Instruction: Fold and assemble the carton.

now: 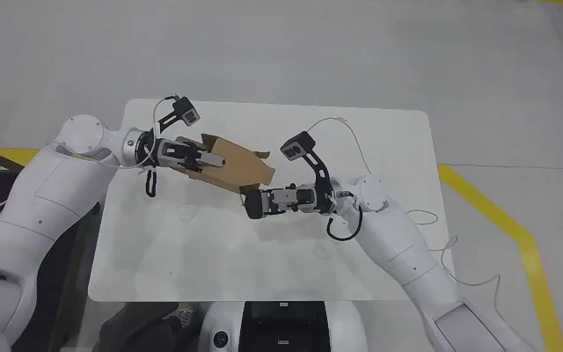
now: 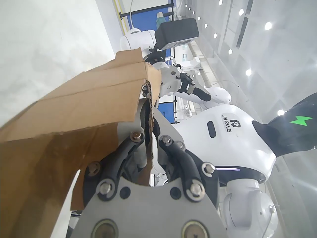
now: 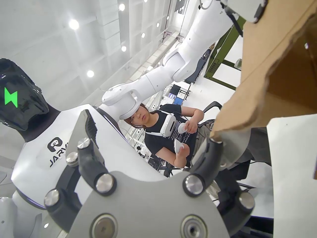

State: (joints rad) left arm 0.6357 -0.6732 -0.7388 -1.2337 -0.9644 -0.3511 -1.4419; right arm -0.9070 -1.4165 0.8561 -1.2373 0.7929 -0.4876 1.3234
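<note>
Over the counter (image 1: 352,255), the carton (image 1: 237,158) is walled at 9 o'clock by the left claw (image 1: 217,161) (clamped on cardboard) and at 5 o'clock by the wide-spread right claw (image 1: 250,204). Passage lies at 12 and 7 o'clock.

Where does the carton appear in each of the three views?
Top view: carton over the white table, between left gripper and right gripper.
Left wrist view: carton close up, one wall pinched in the left gripper.
Right wrist view: carton, its corner at one fingertip of the open right gripper.
Shared landmark: the left arm, leading to the carton's held end.
</note>
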